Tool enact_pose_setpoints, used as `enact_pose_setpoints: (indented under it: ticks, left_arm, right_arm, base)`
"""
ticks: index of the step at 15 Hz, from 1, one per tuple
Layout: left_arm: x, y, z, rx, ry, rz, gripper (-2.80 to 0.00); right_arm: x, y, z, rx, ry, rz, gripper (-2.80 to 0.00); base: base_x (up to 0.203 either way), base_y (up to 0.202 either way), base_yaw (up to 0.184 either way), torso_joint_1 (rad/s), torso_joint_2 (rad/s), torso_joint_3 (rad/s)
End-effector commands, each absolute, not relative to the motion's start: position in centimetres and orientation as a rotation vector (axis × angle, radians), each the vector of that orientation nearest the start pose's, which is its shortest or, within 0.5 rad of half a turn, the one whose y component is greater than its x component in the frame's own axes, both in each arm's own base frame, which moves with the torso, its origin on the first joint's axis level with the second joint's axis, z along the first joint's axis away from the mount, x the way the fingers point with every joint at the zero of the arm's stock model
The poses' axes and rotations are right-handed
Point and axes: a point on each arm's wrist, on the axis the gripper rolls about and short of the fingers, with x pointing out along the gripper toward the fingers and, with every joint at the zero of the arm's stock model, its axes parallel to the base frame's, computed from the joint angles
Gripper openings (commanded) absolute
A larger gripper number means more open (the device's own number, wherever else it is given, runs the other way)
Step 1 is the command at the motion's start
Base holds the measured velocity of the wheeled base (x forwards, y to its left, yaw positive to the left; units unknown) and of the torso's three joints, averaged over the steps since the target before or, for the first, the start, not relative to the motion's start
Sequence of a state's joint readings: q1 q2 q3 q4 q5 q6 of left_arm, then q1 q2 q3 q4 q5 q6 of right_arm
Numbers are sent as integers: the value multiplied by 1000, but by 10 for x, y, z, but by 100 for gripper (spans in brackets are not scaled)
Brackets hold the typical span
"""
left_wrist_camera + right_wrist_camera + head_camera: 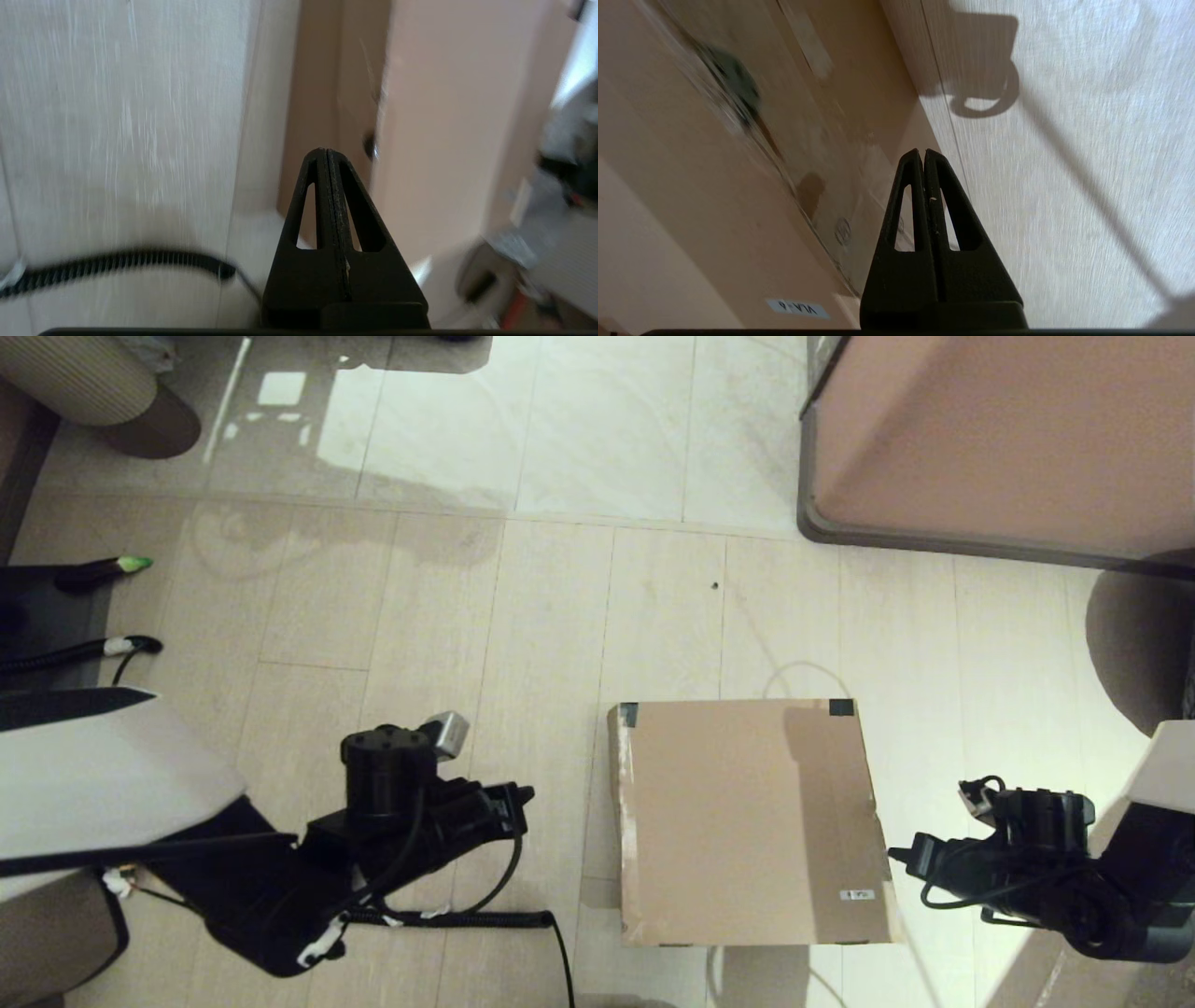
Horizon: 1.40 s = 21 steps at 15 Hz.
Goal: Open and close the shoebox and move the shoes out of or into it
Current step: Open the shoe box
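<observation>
The brown cardboard shoebox (pixel 747 821) sits on the floor with its lid down, black tape on its two far corners and a small white label near its front right corner. The shoes are out of view. My left gripper (pixel 525 794) is shut and empty, a short way left of the box's left side (pixel 448 116). My right gripper (pixel 898 854) is shut and empty too, its tip right by the box's right edge near the label (pixel 797 308). Both fingertip pairs, the left gripper (pixel 326 151) and the right gripper (pixel 923 152), are pressed together.
A large pinkish-tan block with a grey rim (pixel 1008 439) stands at the back right. A black coiled cable (pixel 467 919) lies on the floor under my left arm. Dark cables and a green-tipped object (pixel 131 564) lie at the far left.
</observation>
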<state>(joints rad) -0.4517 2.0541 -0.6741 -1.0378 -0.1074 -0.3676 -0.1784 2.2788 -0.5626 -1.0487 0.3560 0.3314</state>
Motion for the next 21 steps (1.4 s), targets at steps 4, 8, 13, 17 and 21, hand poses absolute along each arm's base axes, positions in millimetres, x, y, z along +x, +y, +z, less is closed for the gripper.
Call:
enact_pose_setpoints:
  ticks: [4, 8, 13, 17, 21]
  left_arm:
    - [320, -180, 31, -272, 493, -473, -280]
    - [324, -177, 22, -314, 481, -436, -280]
    - [326, -147, 22, -327, 491, -358, -280]
    - [336, -143, -1, -334, 460, -344, -280]
    - [333, -160, -15, -321, 473, -386, -280]
  right_arm:
    - [307, -28, -28, 489, 723, 110, -280]
    - [308, 11, -27, 454, 748, 187, -280]
    - [311, 40, -17, 493, 732, 225, -280]
    - [307, 37, -21, 501, 751, 173, -280]
    - [314, 36, -28, 489, 725, 111, -280]
  base:
    - [0, 0, 0, 0, 0, 0]
    - [0, 0, 0, 0, 0, 0]
    - [0, 0, 0, 0, 0, 0]
    - [0, 0, 0, 0, 0, 0]
    - [0, 0, 0, 0, 0, 0]
